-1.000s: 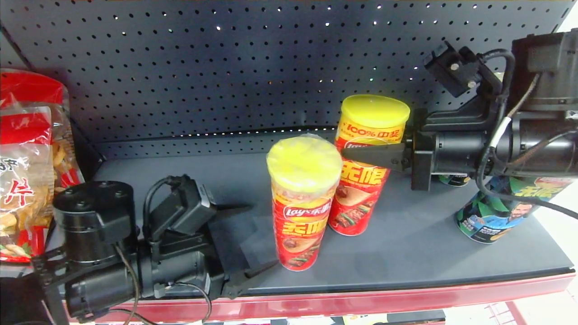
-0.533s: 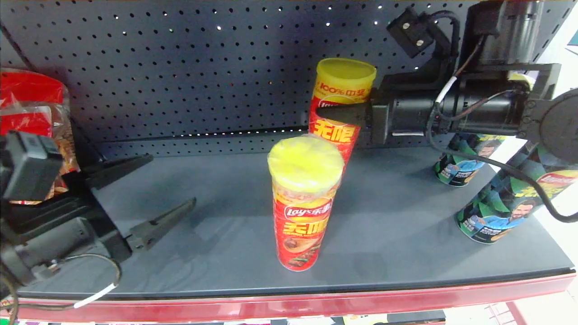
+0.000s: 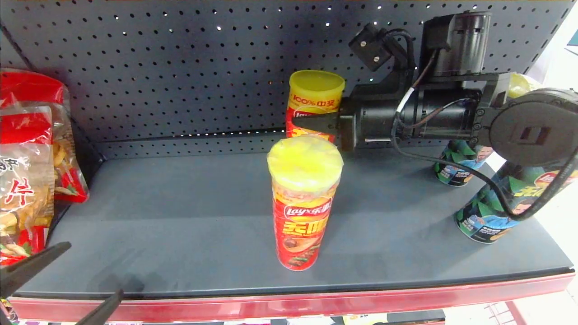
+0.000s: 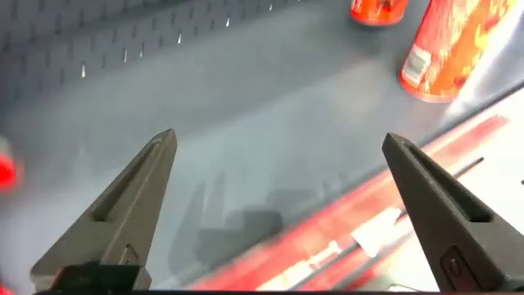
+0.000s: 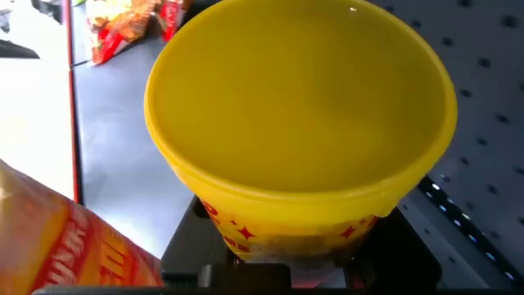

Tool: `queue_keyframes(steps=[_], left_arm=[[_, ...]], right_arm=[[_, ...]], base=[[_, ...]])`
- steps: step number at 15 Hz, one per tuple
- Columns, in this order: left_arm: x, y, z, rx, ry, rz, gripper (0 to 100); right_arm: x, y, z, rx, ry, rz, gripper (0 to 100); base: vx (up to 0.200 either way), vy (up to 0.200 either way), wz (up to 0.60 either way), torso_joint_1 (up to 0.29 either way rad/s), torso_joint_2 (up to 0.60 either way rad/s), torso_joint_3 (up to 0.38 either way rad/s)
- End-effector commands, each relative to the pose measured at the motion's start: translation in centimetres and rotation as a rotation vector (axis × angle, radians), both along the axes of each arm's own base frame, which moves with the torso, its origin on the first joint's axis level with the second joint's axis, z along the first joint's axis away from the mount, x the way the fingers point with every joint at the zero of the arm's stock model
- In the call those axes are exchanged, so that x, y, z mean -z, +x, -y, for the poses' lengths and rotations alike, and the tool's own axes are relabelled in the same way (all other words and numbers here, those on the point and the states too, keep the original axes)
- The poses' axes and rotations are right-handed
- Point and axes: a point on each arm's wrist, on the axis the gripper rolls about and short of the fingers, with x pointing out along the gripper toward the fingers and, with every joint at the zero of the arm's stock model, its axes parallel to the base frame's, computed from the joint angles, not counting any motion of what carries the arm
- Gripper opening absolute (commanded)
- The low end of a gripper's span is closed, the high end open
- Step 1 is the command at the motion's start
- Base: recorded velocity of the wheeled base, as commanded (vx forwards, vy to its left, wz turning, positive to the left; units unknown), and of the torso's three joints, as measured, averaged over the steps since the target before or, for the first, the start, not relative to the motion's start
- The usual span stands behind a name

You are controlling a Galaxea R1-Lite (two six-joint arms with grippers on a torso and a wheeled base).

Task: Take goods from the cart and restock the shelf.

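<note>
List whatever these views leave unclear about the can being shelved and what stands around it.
1. Head view: the base of the held can is hidden behind the front can, so whether it touches the shelf cannot be told.
2. Head view: the far finger of the right gripper is hidden behind the held can.
3. Head view: the top of the nearer green can is covered by the right arm.
4. Head view: the snack bags are cut off by the left edge.

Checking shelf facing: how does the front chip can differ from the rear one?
The front can stands free at the front of the shelf; the rear can is clamped in the right end effector by the pegboard. The front can's lid is under wrinkled clear wrap; the rear can's lid looks bare. Both are upright red cans with yellow lids.
</note>
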Motion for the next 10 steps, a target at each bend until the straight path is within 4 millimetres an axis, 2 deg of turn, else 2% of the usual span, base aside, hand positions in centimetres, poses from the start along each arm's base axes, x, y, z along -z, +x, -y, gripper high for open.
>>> queue_keyframes(steps=[1,5,8,10], left_arm=[[0.6,-2.1,-0.3,-0.029,-0.018,0.046,100],[3.7,-5.6,-0.6,-0.114,-0.024,-0.016,100],[6.0,-7.8,-0.7,-0.215,-0.113,-0.007,100],[5.9,-8.0,-0.8,-0.238,-0.119,0.000,100]], right_arm=[[0.5,0.2,-0.5,-0.011,-0.008,-0.009,0],[0.4,0.1,-0.5,-0.012,-0.009,0.004,0],[0.0,-0.2,-0.3,-0.012,-0.004,0.011,0],[-0.1,-0.3,-0.2,-0.012,-0.003,0.012,0]], base=[[0.000,0.000,0.00,0.000,0.00,0.000],[0.000,0.000,0.00,0.000,0.00,0.000],[0.000,0.000,0.00,0.000,0.00,0.000],[0.000,0.000,0.00,0.000,0.00,0.000]])
